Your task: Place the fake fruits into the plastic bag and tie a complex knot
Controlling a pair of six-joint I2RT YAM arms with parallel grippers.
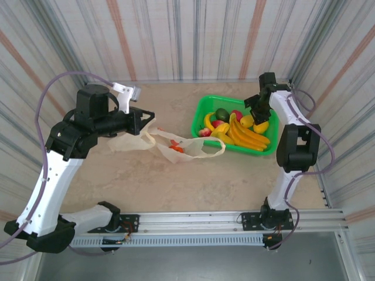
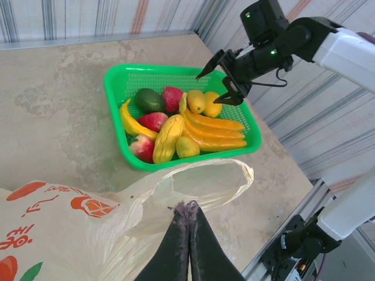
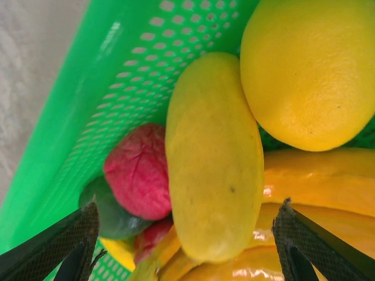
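On the marbled desk we see, from overhead, the cream plastic bag left of the basket; wrist views show the left pincer clamped on its rim, the right pincer open above glossy fake fruits.

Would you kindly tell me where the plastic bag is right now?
In the top view, the plastic bag lies mid-table, just left of the green basket, with its edge pinched in the left gripper.

White-shelled left arm and right arm, black at the joints, each trail a thin purple-grey cable; their black bases meet a silver slotted rail at lower frame.
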